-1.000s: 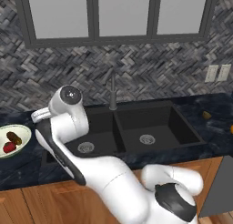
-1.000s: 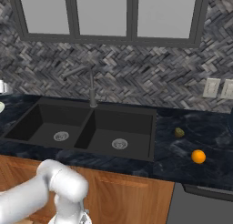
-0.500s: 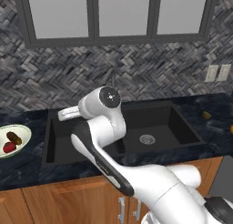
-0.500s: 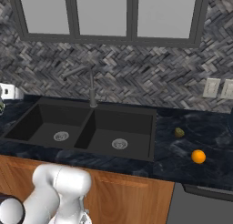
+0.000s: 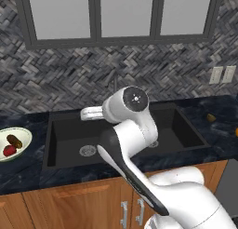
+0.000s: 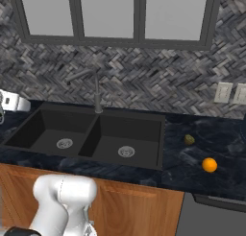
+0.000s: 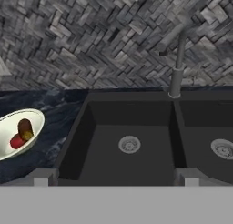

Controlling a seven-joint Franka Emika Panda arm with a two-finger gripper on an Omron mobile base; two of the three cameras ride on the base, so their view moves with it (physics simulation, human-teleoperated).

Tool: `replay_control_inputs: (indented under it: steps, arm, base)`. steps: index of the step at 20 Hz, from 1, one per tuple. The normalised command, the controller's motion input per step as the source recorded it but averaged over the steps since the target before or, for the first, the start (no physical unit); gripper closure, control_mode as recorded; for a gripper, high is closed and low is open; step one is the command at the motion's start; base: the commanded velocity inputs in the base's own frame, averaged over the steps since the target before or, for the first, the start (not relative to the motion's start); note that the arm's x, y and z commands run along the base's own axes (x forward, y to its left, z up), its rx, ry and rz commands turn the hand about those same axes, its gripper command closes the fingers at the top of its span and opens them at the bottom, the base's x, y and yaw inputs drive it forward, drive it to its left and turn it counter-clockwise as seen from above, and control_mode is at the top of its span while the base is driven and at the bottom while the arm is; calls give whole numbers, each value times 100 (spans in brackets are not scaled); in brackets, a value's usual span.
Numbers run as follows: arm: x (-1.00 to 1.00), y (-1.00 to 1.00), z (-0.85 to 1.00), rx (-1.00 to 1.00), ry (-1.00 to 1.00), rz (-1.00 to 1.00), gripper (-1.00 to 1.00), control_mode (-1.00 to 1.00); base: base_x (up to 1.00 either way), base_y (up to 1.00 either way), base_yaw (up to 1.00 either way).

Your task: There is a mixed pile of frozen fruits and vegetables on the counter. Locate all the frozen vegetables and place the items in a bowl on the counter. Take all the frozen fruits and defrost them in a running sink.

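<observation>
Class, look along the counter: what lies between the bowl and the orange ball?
The black double-basin sink with its faucet lies between them. The left base view shows the bowl left of the sink; the right base view shows the orange ball right of it.

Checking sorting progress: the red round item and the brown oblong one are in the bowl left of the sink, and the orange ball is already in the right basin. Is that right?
Not quite. The orange ball lies on the counter right of the sink, near the yellowish-olive lump, as the right base view shows. The red item and brown one are indeed in the bowl.
</observation>
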Motion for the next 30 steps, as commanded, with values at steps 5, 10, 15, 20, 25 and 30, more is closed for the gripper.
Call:
replay_control_inputs:
  steps: [5, 10, 15, 20, 25, 30]
  arm:
    - [-32, -92, 36, 7, 9, -14, -100, -100]
    - [-29, -78, 16, 3, 1, -11, -100, -100]
    - [-24, -64, 0, 0, -10, -7, -100, -100]
    - [-14, -58, 4, 0, -8, -7, -100, -100]
    - [-15, -65, 21, 1, 1, -10, -100, -100]
    - [-15, -62, 23, 4, 12, -11, -100, -100]
  base:
    - [0, 0, 0]
    - [0, 0, 0]
    - [0, 0, 0]
    - [0, 0, 0]
    - [0, 0, 0]
    - [0, 0, 0]
